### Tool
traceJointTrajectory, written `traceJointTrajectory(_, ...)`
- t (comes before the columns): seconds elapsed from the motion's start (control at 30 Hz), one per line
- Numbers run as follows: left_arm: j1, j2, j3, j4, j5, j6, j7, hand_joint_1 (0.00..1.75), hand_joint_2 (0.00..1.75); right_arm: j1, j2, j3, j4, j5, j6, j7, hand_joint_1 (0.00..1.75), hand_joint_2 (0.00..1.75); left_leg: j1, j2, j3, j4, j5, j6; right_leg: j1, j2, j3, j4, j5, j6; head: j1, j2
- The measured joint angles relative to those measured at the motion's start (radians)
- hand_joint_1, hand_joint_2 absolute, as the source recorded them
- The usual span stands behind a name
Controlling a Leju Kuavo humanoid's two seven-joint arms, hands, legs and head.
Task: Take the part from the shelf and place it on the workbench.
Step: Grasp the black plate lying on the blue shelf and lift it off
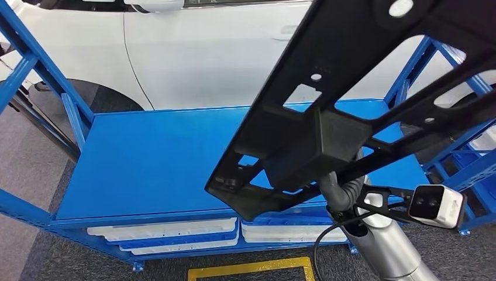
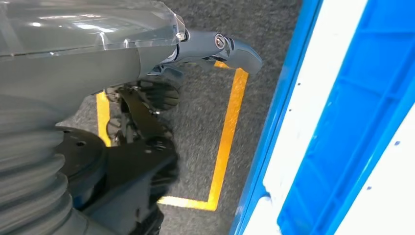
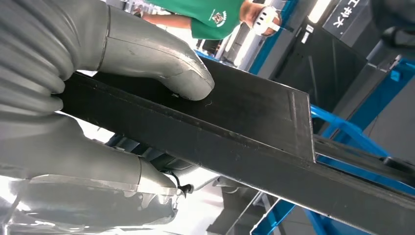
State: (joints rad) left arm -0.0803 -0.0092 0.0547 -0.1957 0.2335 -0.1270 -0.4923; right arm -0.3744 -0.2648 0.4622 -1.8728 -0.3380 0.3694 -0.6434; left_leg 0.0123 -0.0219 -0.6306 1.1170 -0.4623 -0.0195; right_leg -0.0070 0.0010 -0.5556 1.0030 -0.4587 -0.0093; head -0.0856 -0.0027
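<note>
The part [image 1: 327,134] is a long black plastic frame with cut-outs and a boxy block at its middle. It hangs tilted in the air over the right half of the blue shelf top [image 1: 152,158], running up to the head view's upper right. My right hand [image 3: 58,132] grips it from below: the thumb [image 3: 161,63] presses on the flat face of the part [image 3: 244,127] and the fingers lie under it. In the head view the part hides most of that hand. My left hand [image 2: 215,46] hangs low beside the shelf, holding nothing.
White trays [image 1: 164,231] lie on the shelf's lower level. A white car [image 1: 205,52] stands behind the shelf and a second blue rack [image 1: 462,158] at the right. Yellow floor tape [image 1: 251,268] marks the carpet. A person in a green shirt [image 3: 205,14] stands beyond.
</note>
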Motion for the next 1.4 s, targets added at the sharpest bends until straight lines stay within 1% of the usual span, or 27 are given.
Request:
traceJointTrajectory(0.07, 0.003, 0.004, 0.006, 0.000, 0.003, 0.005, -0.001, 0.00, 1.75, 0.022, 0.000, 0.000, -0.019, 0.010, 0.008, -0.001, 1.75, 1.75, -0.001, -0.006, 0.038, -0.083, 0.025, 0.010, 0.000, 0.013, -0.007, 0.011, -0.002, 0.011, 0.000, 0.000)
traceJointTrajectory(0.17, 0.006, 0.010, 0.013, 0.000, 0.007, 0.013, 0.004, 0.00, 1.75, 0.051, 0.000, 0.000, -0.036, 0.032, 0.010, 0.000, 1.75, 1.75, -0.006, 0.000, 0.037, -0.093, 0.031, 0.032, -0.003, 0.021, -0.016, 0.015, -0.001, 0.028, 0.000, 0.000)
traceJointTrajectory(0.2, 0.006, 0.012, 0.017, 0.000, 0.010, 0.014, 0.006, 0.00, 1.75, 0.057, 0.000, 0.000, -0.039, 0.038, 0.008, 0.000, 1.75, 1.75, -0.005, 0.004, 0.036, -0.098, 0.036, 0.041, -0.004, 0.020, -0.021, 0.024, -0.013, 0.032, 0.000, 0.000)
traceJointTrajectory(0.27, 0.007, 0.015, 0.024, 0.000, 0.015, 0.014, 0.009, 0.00, 1.75, 0.062, 0.001, 0.000, -0.041, 0.045, 0.002, 0.000, 1.75, 1.75, -0.004, 0.012, 0.029, -0.107, 0.047, 0.055, -0.007, 0.015, -0.049, 0.098, -0.075, 0.037, 0.000, 0.000)
traceJointTrajectory(0.33, 0.011, 0.020, 0.030, 0.000, 0.020, 0.014, 0.012, 0.00, 1.75, 0.067, 0.002, 0.000, -0.041, 0.049, -0.010, -0.001, 1.75, 1.75, -0.008, 0.017, 0.016, -0.107, 0.056, 0.060, -0.008, 0.010, -0.091, 0.223, -0.151, 0.040, 0.000, 0.000)
traceJointTrajectory(0.37, 0.014, 0.021, 0.033, 0.000, 0.021, 0.014, 0.013, 0.00, 1.75, 0.070, 0.002, 0.000, -0.041, 0.051, -0.017, -0.001, 1.75, 1.75, -0.010, 0.019, 0.008, -0.105, 0.061, 0.061, -0.008, 0.010, -0.102, 0.268, -0.170, 0.041, 0.000, 0.000)
traceJointTrajectory(0.4, 0.017, 0.022, 0.034, 0.000, 0.021, 0.014, 0.015, 0.00, 1.75, 0.073, 0.002, 0.000, -0.041, 0.051, -0.022, -0.001, 1.75, 1.75, -0.012, 0.021, -0.001, -0.104, 0.066, 0.061, -0.008, 0.009, -0.098, 0.280, -0.170, 0.040, 0.000, 0.000)
traceJointTrajectory(0.43, 0.019, 0.022, 0.036, 0.000, 0.022, 0.015, 0.017, 0.00, 1.75, 0.075, 0.002, 0.000, -0.041, 0.051, -0.026, -0.002, 1.75, 1.75, -0.013, 0.022, -0.010, -0.102, 0.072, 0.060, -0.008, 0.008, -0.074, 0.252, -0.151, 0.038, 0.000, 0.000)
traceJointTrajectory(0.53, 0.023, 0.022, 0.042, 0.000, 0.023, 0.021, 0.028, 0.00, 1.75, 0.077, 0.002, 0.000, -0.041, 0.043, -0.034, -0.003, 1.75, 1.75, -0.015, 0.025, -0.030, -0.099, 0.092, 0.052, 0.001, -0.007, 0.054, 0.051, -0.087, 0.025, 0.000, 0.000)
traceJointTrajectory(0.57, 0.024, 0.022, 0.044, 0.000, 0.024, 0.024, 0.034, 0.00, 1.75, 0.078, 0.002, -0.001, -0.041, 0.038, -0.037, -0.004, 1.75, 1.75, -0.015, 0.025, -0.033, -0.100, 0.099, 0.048, 0.006, -0.011, 0.078, 0.009, -0.080, 0.021, 0.000, 0.000)
traceJointTrajectory(0.63, 0.027, 0.022, 0.048, 0.000, 0.025, 0.031, 0.054, 0.00, 1.75, 0.081, 0.002, -0.003, -0.042, 0.031, -0.043, -0.005, 1.75, 1.75, -0.014, 0.028, -0.033, -0.105, 0.114, 0.036, 0.013, -0.012, 0.081, -0.008, -0.070, 0.014, 0.000, 0.000)
traceJointTrajectory(0.7, 0.029, 0.022, 0.051, 0.000, 0.025, 0.041, 0.089, 0.00, 1.75, 0.083, 0.002, -0.007, -0.043, 0.029, -0.044, -0.006, 1.75, 1.75, -0.013, 0.028, -0.039, -0.101, 0.110, 0.025, 0.009, -0.012, 0.071, -0.017, -0.051, 0.001, 0.000, 0.000)
traceJointTrajectory(0.77, 0.031, 0.020, 0.052, 0.001, 0.025, 0.057, 0.143, 0.00, 1.75, 0.085, 0.001, -0.014, -0.044, 0.034, -0.044, -0.007, 1.75, 1.75, -0.013, 0.025, -0.061, -0.040, 0.040, 0.015, 0.004, -0.013, 0.053, -0.026, -0.025, -0.011, 0.000, 0.000)
traceJointTrajectory(0.83, 0.034, 0.017, 0.052, 0.001, 0.024, 0.079, 0.205, 0.00, 1.75, 0.088, 0.000, -0.022, -0.045, 0.039, -0.047, -0.007, 1.75, 1.75, -0.010, 0.024, -0.093, 0.089, -0.059, 0.008, 0.005, -0.012, 0.026, -0.025, -0.003, -0.015, 0.000, 0.000)
traceJointTrajectory(0.87, 0.035, 0.015, 0.052, 0.001, 0.024, 0.090, 0.233, 0.00, 1.75, 0.091, 0.000, -0.026, -0.045, 0.040, -0.048, -0.007, 1.75, 1.75, -0.009, 0.024, -0.103, 0.149, -0.086, 0.005, 0.006, -0.012, 0.013, -0.024, 0.007, -0.015, 0.000, 0.000)
traceJointTrajectory(0.9, 0.036, 0.014, 0.053, 0.001, 0.025, 0.104, 0.264, 0.00, 1.75, 0.094, 0.000, -0.030, -0.045, 0.041, -0.049, -0.007, 1.75, 1.75, -0.008, 0.024, -0.100, 0.184, -0.091, 0.003, 0.006, -0.011, -0.002, -0.021, 0.016, -0.014, 0.000, 0.000)
traceJointTrajectory(0.93, 0.036, 0.012, 0.053, 0.001, 0.025, 0.120, 0.296, 0.00, 1.75, 0.098, 0.000, -0.033, -0.046, 0.041, -0.048, -0.007, 1.75, 1.75, -0.007, 0.024, -0.081, 0.184, -0.077, 0.001, 0.006, -0.011, -0.016, -0.018, 0.024, -0.011, 0.000, 0.000)
traceJointTrajectory(0.97, 0.037, 0.010, 0.055, 0.001, 0.026, 0.137, 0.335, 0.00, 1.75, 0.104, 0.000, -0.038, -0.047, 0.044, -0.046, -0.007, 1.75, 1.75, -0.005, 0.024, -0.041, 0.144, -0.054, 0.001, 0.005, -0.011, -0.030, -0.014, 0.032, -0.008, 0.000, 0.000)
traceJointTrajectory(1.0, 0.038, 0.009, 0.056, 0.001, 0.026, 0.154, 0.374, 0.00, 1.75, 0.110, 0.000, -0.043, -0.049, 0.047, -0.044, -0.007, 1.75, 1.75, -0.003, 0.021, 0.013, 0.077, -0.036, 0.002, 0.005, -0.010, -0.043, -0.008, 0.039, -0.004, 0.000, 0.000)
traceJointTrajectory(1.07, 0.040, 0.005, 0.057, 0.002, 0.026, 0.179, 0.438, 0.00, 1.75, 0.120, 0.000, -0.053, -0.055, 0.057, -0.042, -0.007, 1.75, 1.75, -0.004, 0.012, 0.109, -0.060, -0.035, 0.009, 0.005, -0.008, -0.063, 0.003, 0.049, 0.006, 0.000, 0.000)
traceJointTrajectory(1.13, 0.044, 0.003, 0.059, 0.003, 0.028, 0.194, 0.478, 0.00, 1.75, 0.130, 0.000, -0.063, -0.062, 0.066, -0.042, -0.007, 1.75, 1.75, -0.009, 0.005, 0.137, -0.113, -0.047, 0.022, 0.003, -0.007, -0.070, 0.007, 0.062, 0.018, 0.000, 0.000)
traceJointTrajectory(1.2, 0.048, -0.001, 0.062, 0.005, 0.030, 0.206, 0.511, 0.00, 1.75, 0.142, 0.001, -0.075, -0.065, 0.077, -0.043, -0.007, 1.75, 1.75, -0.011, 0.010, 0.126, -0.119, -0.032, 0.039, 0.000, -0.003, -0.076, 0.011, 0.068, 0.030, 0.000, 0.000)
traceJointTrajectory(1.23, 0.049, -0.002, 0.063, 0.005, 0.031, 0.212, 0.524, 0.00, 1.75, 0.148, 0.001, -0.081, -0.066, 0.084, -0.043, -0.007, 1.75, 1.75, -0.010, 0.014, 0.119, -0.122, -0.022, 0.047, -0.001, -0.001, -0.085, 0.025, 0.050, 0.034, 0.000, 0.000)
traceJointTrajectory(1.27, 0.050, -0.004, 0.064, 0.006, 0.032, 0.220, 0.535, 0.00, 1.75, 0.154, 0.002, -0.089, -0.066, 0.092, -0.043, -0.007, 1.75, 1.75, -0.010, 0.017, 0.110, -0.125, -0.010, 0.055, -0.002, 0.000, -0.098, 0.057, 0.016, 0.037, 0.000, 0.000)
traceJointTrajectory(1.33, 0.052, -0.004, 0.068, 0.006, 0.033, 0.237, 0.554, 0.00, 1.75, 0.168, 0.002, -0.106, -0.068, 0.109, -0.040, -0.007, 1.75, 1.75, -0.012, 0.022, 0.084, -0.124, 0.011, 0.063, -0.006, 0.000, -0.135, 0.178, -0.084, 0.040, 0.000, 0.000)
traceJointTrajectory(1.37, 0.053, -0.004, 0.070, 0.006, 0.033, 0.246, 0.562, 0.00, 1.75, 0.176, 0.002, -0.115, -0.070, 0.118, -0.035, -0.007, 1.75, 1.75, -0.013, 0.024, 0.070, -0.123, 0.021, 0.064, -0.006, 0.000, -0.149, 0.242, -0.119, 0.042, 0.000, 0.000)
traceJointTrajectory(1.4, 0.055, -0.004, 0.072, 0.006, 0.033, 0.253, 0.567, 0.00, 1.75, 0.186, 0.002, -0.124, -0.071, 0.124, -0.030, -0.007, 1.75, 1.75, -0.015, 0.025, 0.055, -0.122, 0.032, 0.064, -0.007, 0.000, -0.153, 0.288, -0.132, 0.043, 0.000, 0.000)
